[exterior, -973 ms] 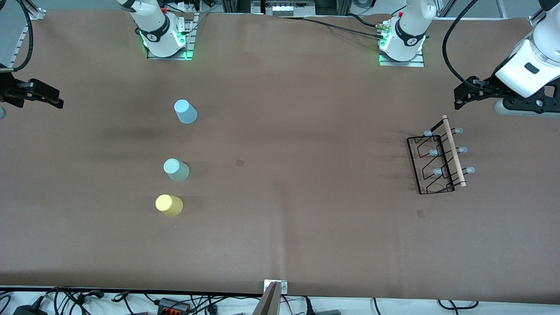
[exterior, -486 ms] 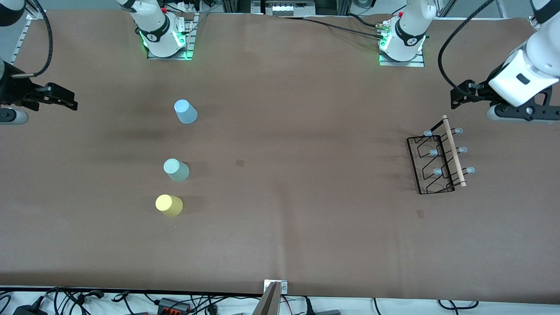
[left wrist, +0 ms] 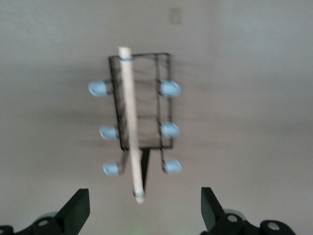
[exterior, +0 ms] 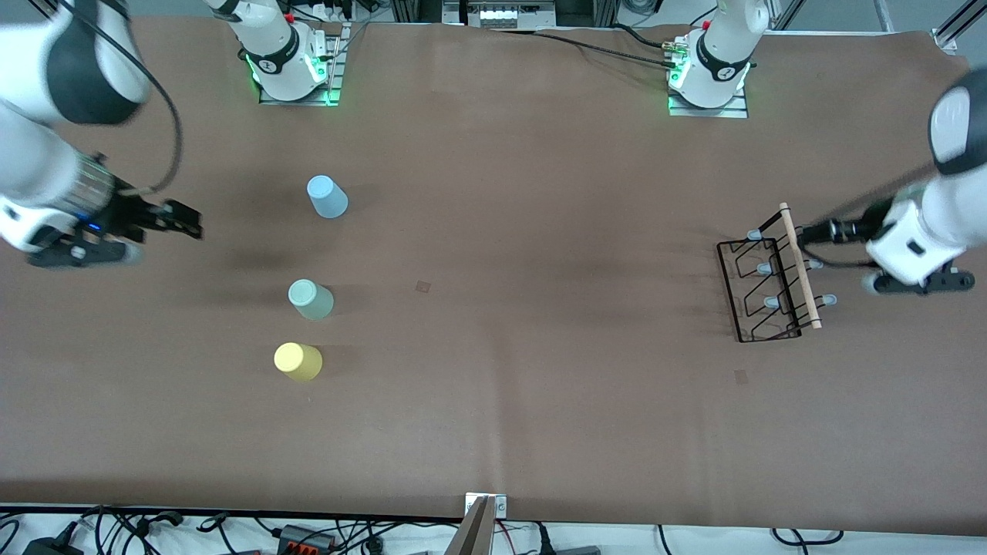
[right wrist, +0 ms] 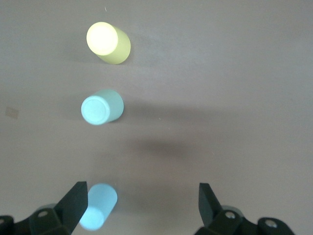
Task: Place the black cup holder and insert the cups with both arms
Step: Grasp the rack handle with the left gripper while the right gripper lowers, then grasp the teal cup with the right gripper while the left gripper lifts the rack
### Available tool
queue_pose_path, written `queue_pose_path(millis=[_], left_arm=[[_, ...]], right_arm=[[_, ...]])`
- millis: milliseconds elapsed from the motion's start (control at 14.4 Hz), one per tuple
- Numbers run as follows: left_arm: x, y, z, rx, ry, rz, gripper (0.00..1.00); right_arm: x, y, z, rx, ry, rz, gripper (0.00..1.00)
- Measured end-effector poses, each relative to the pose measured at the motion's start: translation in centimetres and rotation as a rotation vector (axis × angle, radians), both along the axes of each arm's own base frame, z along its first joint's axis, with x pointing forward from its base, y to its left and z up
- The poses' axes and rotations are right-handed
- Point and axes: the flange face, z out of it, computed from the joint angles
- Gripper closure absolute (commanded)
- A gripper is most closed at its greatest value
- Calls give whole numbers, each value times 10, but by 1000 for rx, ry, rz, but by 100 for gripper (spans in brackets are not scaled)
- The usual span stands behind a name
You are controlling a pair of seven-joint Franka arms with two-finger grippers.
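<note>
Fingers spread wide and empty, the left gripper (left wrist: pixel 142 215) nears the thin black wire cup holder's (exterior: pixel 763 289) pale wooden rod (left wrist: pixel 131 122), needing a centred closing, while the right gripper (right wrist: pixel 142 210), equally open, approaches the small plastic cups (exterior: pixel 312 299).

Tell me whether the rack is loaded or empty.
Empty. The rack holds no cups; all three cups stand on the table toward the right arm's end.

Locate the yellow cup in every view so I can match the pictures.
Front view: the yellow cup stands upside down on the table, nearest the camera of the three cups.
Left wrist view: not in it; only the black cup holder shows.
Right wrist view: the yellow cup shows in the upper part of the picture.
Shared landmark: the grey-green cup right beside it.
</note>
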Motion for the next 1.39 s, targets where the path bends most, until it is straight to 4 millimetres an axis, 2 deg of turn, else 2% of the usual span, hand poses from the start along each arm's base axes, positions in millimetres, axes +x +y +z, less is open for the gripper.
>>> queue_pose_path(millis=[69, 278, 417, 556, 625, 973, 1181, 1390], left_arm=[[3, 8, -20, -1, -15, 9, 0], [4, 7, -66, 1, -113, -7, 0], [-1, 8, -94, 0, -172, -17, 1], [-10, 14, -116, -2, -182, -20, 4], [-13, 17, -122, -4, -178, -28, 10], [-24, 26, -128, -12, -161, -70, 55], [-27, 23, -132, -15, -151, -76, 80], [-27, 20, -129, -15, -156, -83, 97]], right_arm=[[2, 7, -23, 1, -2, 9, 0], [9, 22, -78, 4, -13, 11, 0], [12, 34, -105, 7, -40, -6, 0], [12, 44, -123, 9, -56, -26, 0], [13, 46, -129, 10, -61, -29, 0], [6, 45, -158, 13, -81, -75, 0], [5, 51, -159, 16, -99, -93, 0], [7, 68, -162, 25, -132, -77, 0]])
